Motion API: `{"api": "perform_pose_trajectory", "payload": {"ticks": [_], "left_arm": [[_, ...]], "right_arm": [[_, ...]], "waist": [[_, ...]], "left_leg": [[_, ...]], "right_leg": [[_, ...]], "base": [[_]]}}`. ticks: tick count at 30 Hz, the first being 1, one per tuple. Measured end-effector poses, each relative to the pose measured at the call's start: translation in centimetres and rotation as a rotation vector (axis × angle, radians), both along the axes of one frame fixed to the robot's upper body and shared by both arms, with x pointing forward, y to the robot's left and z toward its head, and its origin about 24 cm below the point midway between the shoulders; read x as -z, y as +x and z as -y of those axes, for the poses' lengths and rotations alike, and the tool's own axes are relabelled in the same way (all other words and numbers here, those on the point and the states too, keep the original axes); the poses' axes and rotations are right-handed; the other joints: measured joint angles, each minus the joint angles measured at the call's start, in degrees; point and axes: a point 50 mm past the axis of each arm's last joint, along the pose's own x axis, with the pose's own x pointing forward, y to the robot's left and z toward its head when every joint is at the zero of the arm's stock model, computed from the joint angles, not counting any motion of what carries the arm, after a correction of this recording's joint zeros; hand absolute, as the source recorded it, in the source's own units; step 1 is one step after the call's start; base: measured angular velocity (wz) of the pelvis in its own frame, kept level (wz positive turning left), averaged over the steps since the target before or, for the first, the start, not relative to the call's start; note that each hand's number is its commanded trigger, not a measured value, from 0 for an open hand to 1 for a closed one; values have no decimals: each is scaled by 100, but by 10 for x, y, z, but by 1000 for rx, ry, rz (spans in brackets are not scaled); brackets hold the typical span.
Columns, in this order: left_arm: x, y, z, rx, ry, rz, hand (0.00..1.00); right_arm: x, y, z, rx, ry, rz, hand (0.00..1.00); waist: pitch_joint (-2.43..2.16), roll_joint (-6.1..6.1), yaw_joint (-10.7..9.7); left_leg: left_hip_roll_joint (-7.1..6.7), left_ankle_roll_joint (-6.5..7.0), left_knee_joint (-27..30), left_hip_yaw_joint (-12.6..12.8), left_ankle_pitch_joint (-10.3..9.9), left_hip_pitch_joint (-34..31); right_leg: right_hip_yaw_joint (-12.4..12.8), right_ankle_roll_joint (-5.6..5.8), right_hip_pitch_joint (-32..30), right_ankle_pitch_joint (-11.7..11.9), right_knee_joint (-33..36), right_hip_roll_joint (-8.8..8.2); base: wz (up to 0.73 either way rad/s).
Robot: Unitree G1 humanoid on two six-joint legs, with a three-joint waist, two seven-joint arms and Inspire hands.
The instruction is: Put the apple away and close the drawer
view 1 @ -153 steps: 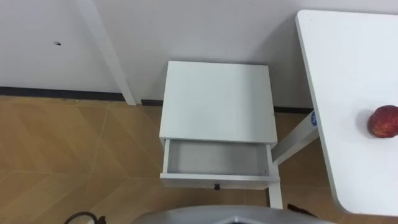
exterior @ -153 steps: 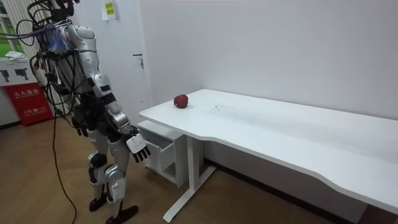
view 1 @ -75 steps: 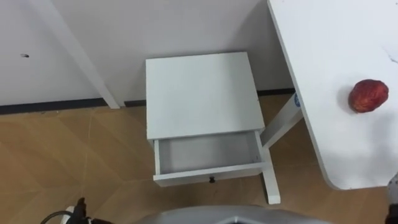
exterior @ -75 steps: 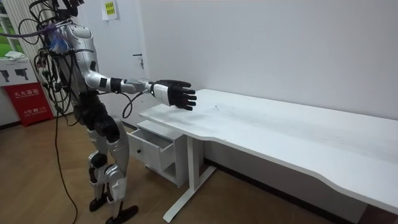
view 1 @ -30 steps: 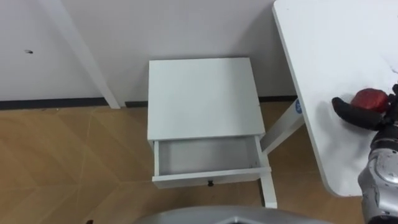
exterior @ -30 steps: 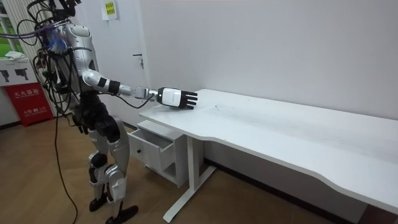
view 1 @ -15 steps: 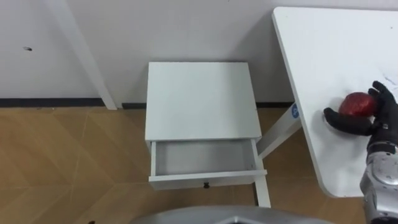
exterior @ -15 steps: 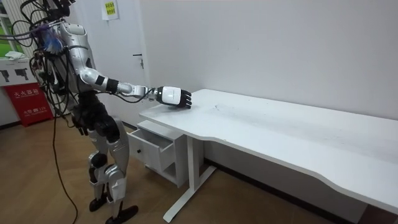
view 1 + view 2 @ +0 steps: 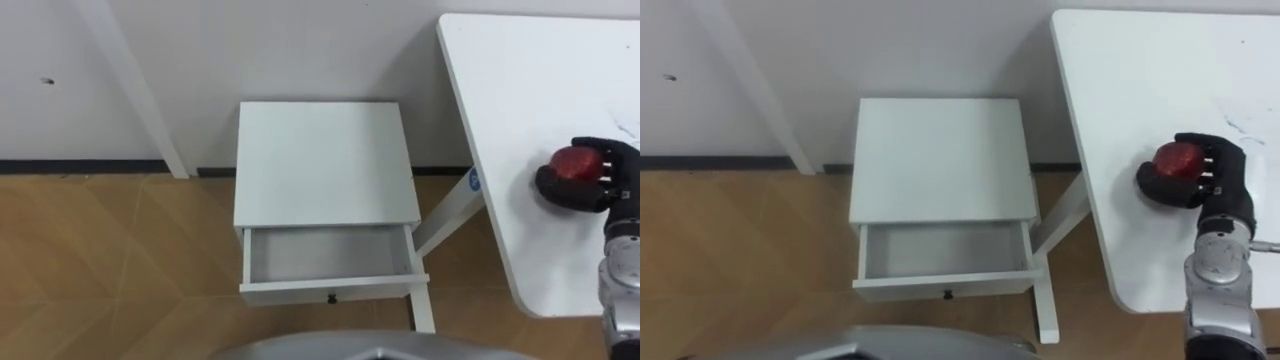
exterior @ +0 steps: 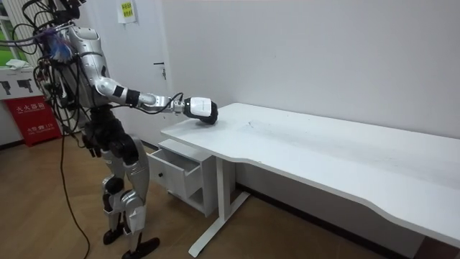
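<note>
Grasping the apple (image 9: 574,162), the right hand (image 9: 602,186) was clenched round it on the worktop (image 9: 510,90); both lay to the right of the open drawer (image 9: 325,256), and higher.

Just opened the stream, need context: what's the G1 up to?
The right robot hand is curled round the red apple on the white desk. Beside the desk, the nightstand has its drawer pulled open with nothing in it, so the apple has yet to go in. The left robot hand hangs at the robot's side.
</note>
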Motion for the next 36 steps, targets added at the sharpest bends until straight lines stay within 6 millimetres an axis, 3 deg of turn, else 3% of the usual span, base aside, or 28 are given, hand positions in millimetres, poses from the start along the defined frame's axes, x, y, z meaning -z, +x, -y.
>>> {"api": "perform_pose_trajectory", "payload": {"ticks": [4,9,17,24,30,36], "left_arm": [[0,7,0,8,1,18,0],[-1,17,-2,38,8,35,0],[0,25,2,83,4,46,0],[2,39,10,150,-11,63,0],[2,41,10,152,-14,65,0],[3,42,13,162,-22,64,0]], "right_arm": [[-4,9,-15,-100,-12,-3,100],[-8,24,-49,-292,-10,-1,100],[-11,32,-72,-439,-50,-29,100],[1,30,-135,-728,48,-98,100],[-6,33,-155,-849,55,-97,100],[-5,32,-157,-885,70,-127,100]], "waist": [[-12,-17,1],[-5,-2,140],[-5,24,326],[18,101,544],[32,156,645],[33,140,648]], "left_leg": [[0,-5,-5,2,4,-32],[-1,-5,0,-14,5,-31],[-3,-7,17,-43,1,-80],[-17,-7,93,-197,1,-208],[-19,-8,114,-243,3,-307],[-25,-7,109,-246,3,-306]], "right_leg": [[-7,0,-34,0,4,1],[-56,0,-25,0,-2,-4],[-63,0,-50,1,0,1],[-227,-7,-66,5,-2,-12],[-231,-7,-130,5,-5,-11],[-235,-7,-131,5,-7,-14]], "base": [[-1],[0],[2],[12],[7],[1]]}}
